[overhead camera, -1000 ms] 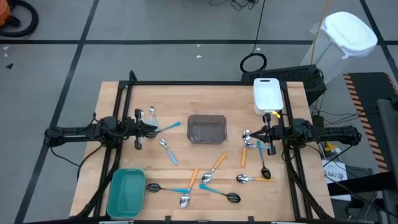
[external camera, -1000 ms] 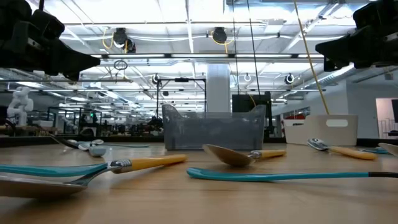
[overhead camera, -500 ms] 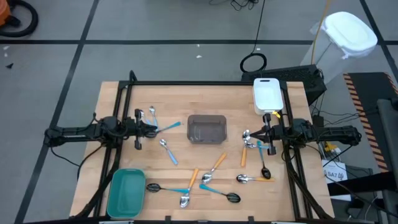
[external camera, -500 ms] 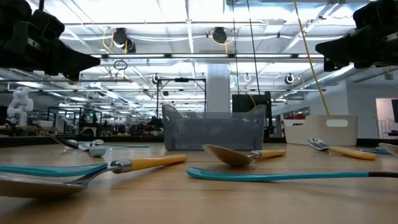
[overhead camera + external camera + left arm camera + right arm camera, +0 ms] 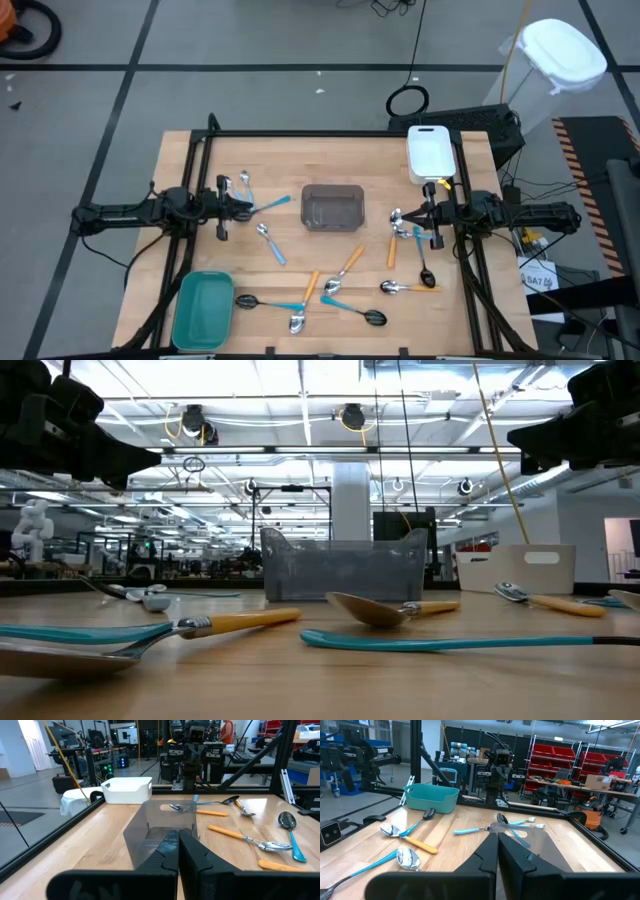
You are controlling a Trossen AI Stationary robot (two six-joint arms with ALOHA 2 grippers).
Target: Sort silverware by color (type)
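Nothing sorted yet: spoons [image 5: 322,289] scattered, both the left gripper [image 5: 243,208] and right gripper [image 5: 402,217] pinched closed and empty. Next, I'd guess, open up over whichever spoon's nearest.

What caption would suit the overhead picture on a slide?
Two idle robot arms flank a wooden table scattered with spoons around a grey bin, with teal and white bins.

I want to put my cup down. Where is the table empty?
Bare wood runs along the far edge, left of the white bin, behind the grey bin. The near middle, right of the teal bin, is crowded with spoons.
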